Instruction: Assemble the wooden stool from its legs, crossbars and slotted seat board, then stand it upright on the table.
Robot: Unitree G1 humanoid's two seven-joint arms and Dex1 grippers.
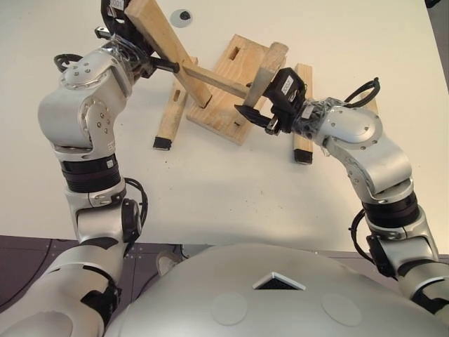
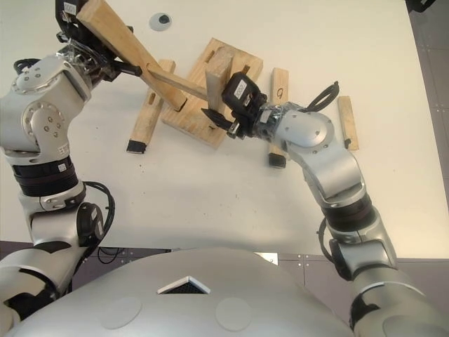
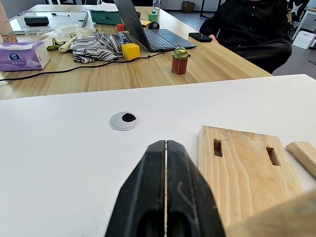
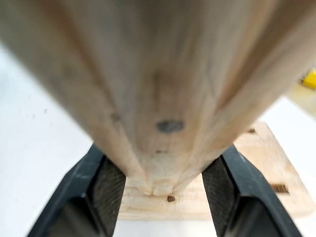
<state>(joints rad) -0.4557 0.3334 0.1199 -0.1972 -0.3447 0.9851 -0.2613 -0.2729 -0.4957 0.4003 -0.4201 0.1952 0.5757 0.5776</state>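
So here's where I was at with the stool. My right claw (image 4: 163,190) was clamped on one end of the right-hand leg (image 1: 272,63), with the wood jammed tight between both pads. That leg was joined by the crossbar (image 1: 221,81) to the left-hand leg (image 1: 168,42), so I had a half-built H standing on the seat board. The left claw (image 3: 166,148) was pinched fully together with nothing in it, poking out right by the left-hand leg near where the crossbar goes in. I couldn't tell from the head cams whether it was actually touching the wood or just sitting beside it. The bit that mattered for the leg ends, already in the slots, was where the seat board (image 1: 228,116) sat. It lay flat on the table (image 1: 210,196), slots up, right underneath the crossbar and just past the right claw, so the right arm was the nearer one. Its long axis ran away from me, leaning a little to my right, while the crossbar ran side to side across it. The left-hand leg slanted out past the board's left edge from its lower end in the board. A spare leg (image 1: 170,119) lay just left of the board and a second spare leg (image 1: 302,142) just right of it.
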